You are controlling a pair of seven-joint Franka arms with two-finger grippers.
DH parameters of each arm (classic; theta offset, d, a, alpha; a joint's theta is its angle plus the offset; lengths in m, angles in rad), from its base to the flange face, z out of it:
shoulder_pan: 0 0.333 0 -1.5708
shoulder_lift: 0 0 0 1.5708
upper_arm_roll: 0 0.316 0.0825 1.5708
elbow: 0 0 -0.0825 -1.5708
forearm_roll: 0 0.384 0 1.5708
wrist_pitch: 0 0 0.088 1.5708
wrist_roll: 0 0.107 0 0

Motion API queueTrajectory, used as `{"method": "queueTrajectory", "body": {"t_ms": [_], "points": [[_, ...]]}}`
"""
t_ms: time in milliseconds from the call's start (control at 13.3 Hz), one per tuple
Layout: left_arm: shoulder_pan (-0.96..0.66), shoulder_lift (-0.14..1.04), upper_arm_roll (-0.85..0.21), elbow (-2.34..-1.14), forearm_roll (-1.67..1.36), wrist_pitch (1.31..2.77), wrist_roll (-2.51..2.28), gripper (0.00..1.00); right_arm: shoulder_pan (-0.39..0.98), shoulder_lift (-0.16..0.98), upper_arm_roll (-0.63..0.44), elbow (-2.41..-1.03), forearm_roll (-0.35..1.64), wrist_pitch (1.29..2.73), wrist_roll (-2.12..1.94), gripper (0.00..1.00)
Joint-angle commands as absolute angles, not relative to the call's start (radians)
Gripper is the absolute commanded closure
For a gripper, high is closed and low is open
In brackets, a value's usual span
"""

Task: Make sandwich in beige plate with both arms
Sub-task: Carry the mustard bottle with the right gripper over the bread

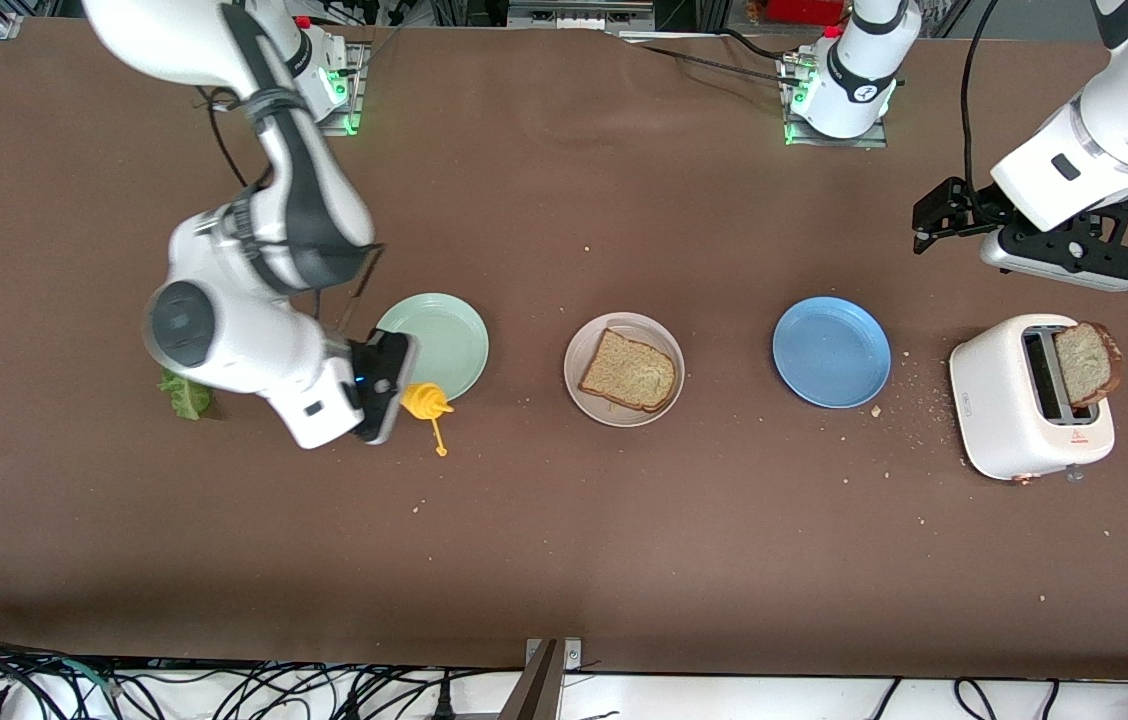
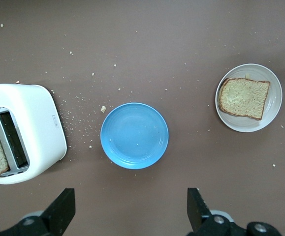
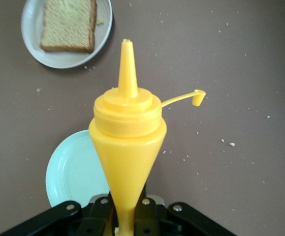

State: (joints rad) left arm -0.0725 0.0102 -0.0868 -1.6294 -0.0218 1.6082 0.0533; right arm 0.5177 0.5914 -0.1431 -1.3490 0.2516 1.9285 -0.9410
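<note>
A slice of brown bread [image 1: 629, 372] lies on the beige plate [image 1: 624, 418] at mid table. A second slice [image 1: 1084, 362] stands in a slot of the white toaster [image 1: 1009, 420] at the left arm's end. A green lettuce leaf [image 1: 186, 395] lies at the right arm's end, partly hidden by that arm. My right gripper [image 1: 386, 385] is shut on a yellow squeeze bottle [image 3: 127, 132], its cap hanging off, over the mint green plate's [image 1: 449, 335] near edge. My left gripper [image 2: 131, 199] stands open and empty above the table farther from the front camera than the blue plate [image 2: 134, 135] and the toaster.
The blue plate [image 1: 831, 352] is bare. Crumbs are scattered around the toaster and the blue plate. The arms' bases [image 1: 839, 90] stand along the table's edge farthest from the front camera.
</note>
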Motion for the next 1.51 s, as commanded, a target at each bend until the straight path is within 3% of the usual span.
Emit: {"method": "queueTrajectory", "body": {"t_ms": [0, 301, 677, 1430], "points": [[-0.083, 0.017, -0.074, -1.609, -0.037, 1.591, 0.057, 0.0, 0.636, 0.597, -0.152, -1.339, 0.029, 1.976, -0.76, 1.0], [-0.081, 0.017, -0.074, -1.609, -0.037, 1.591, 0.058, 0.0, 0.803, 0.641, -0.153, -1.339, -0.34, 1.973, -0.511, 1.0], [-0.077, 0.018, -0.072, -1.609, -0.037, 1.591, 0.06, 0.0, 0.937, 0.747, -0.155, -1.341, -0.644, 1.928, -0.333, 1.0], [-0.075, 0.023, -0.069, -1.609, -0.037, 1.592, 0.061, 0.0, 1.111, 0.9, -0.155, -1.336, -0.926, 1.858, 0.015, 1.0]]}}
